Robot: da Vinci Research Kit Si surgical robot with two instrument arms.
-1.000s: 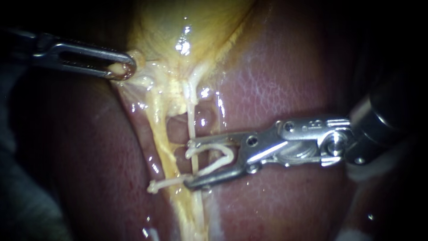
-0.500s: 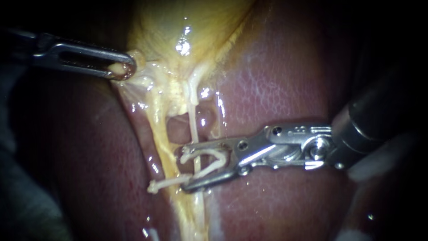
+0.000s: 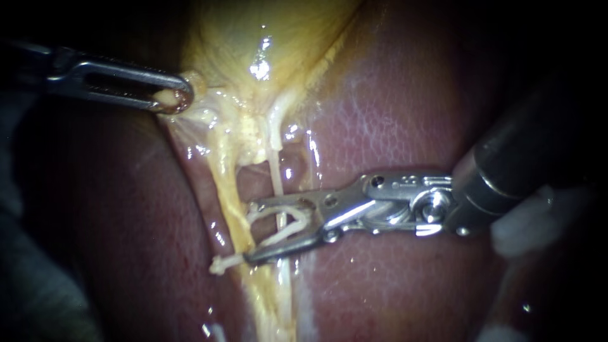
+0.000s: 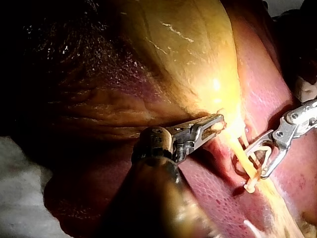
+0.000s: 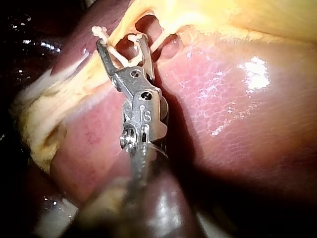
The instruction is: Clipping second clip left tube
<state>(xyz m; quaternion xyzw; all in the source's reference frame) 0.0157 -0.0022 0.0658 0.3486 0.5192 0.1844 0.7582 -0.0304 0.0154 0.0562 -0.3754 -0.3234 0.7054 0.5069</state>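
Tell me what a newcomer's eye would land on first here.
The right instrument, mid-scene over the red liver, its jaws holding a white clip with its open tips at the yellow tube. Next, the left instrument, upper left in the endoscope view, jaws shut on the edge of the glistening yellow gallbladder.

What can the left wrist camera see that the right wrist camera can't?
Only the left wrist view shows the left instrument, its jaws shut on the edge of the big yellow gallbladder. Only the right wrist view shows the right instrument all the way back to its dark shaft. Both show that instrument's jaws holding a white clip, a second clip just beside them, and the pink liver.
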